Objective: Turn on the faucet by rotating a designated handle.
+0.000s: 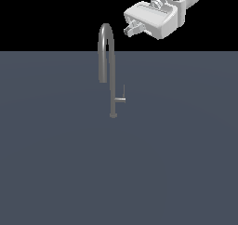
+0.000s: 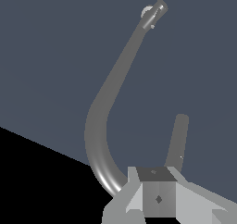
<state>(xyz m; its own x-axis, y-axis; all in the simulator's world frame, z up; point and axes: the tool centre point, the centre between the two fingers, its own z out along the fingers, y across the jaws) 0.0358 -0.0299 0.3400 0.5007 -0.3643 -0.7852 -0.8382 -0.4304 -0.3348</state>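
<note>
1 faucet [image 1: 111,75] stood alone near the middle of the flat grey desk [image 1: 56,163], stem upright, spout arching toward the exterior view's left. Handle [image 1: 120,99] stuck out sideways low on the stem, toward the exterior view's right, with a thin pin rising from its end. Nothing else sat on the desk near it. Gripper [image 1: 131,28] hung above and to the exterior view's right of the spout top, apart from it, well clear of the handle. Jaws looked drawn close together, holding nothing, though the gap was too small to read for certain. Arm was cut off at the frame's upper edge. Wrist view showed the faucet [image 2: 99,116] foreshortened, handle [image 2: 155,14] far off and tiny, gripper [image 2: 157,197] partly cropped, pin not discernible.
</note>
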